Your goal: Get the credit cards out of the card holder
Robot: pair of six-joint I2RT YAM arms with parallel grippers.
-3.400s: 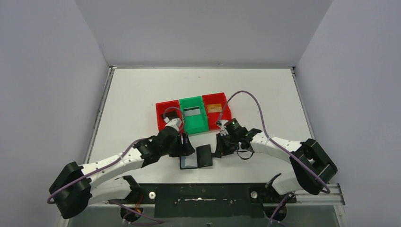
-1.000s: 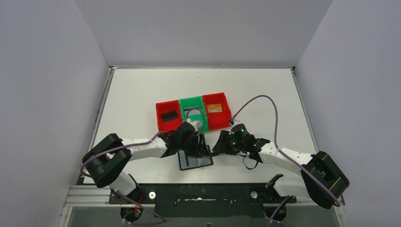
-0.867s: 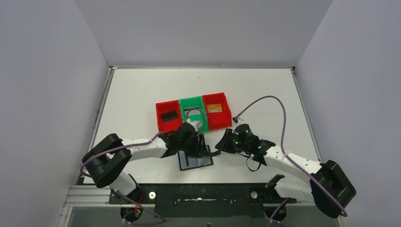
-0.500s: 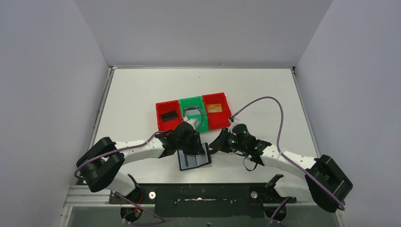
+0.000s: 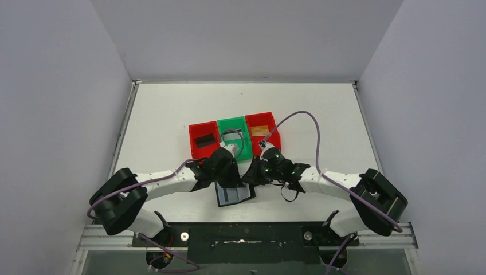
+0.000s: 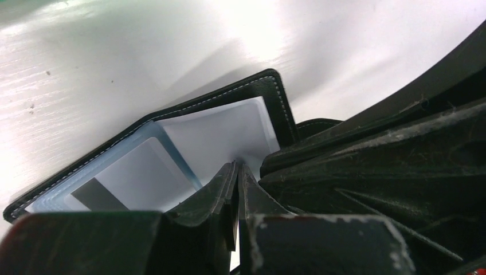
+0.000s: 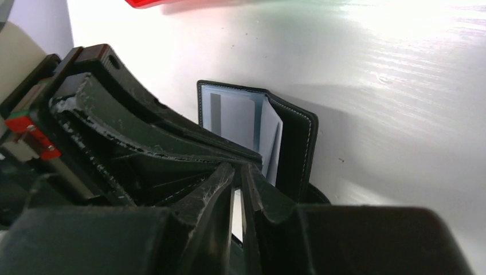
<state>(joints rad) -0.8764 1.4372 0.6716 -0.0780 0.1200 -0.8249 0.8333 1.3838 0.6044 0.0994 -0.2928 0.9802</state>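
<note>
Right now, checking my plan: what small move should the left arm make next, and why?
Probably ease the left end effector back slowly: it is shut at the card holder pocket edge, while the right end effector is opening above it.

Showing white shells on left arm [image 5: 163, 179] and right arm [image 5: 334, 181], black joint housings, trailing purple cables [image 5: 298, 113], glowing green lights [image 5: 274, 154], bearing scuffed black fingers [image 6: 215, 192] on left gripper [image 6: 236, 169].

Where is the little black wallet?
In the top view, the small black bifold card holder lies partly open on the white table, near the front middle, just before the green plastic bin.
</note>
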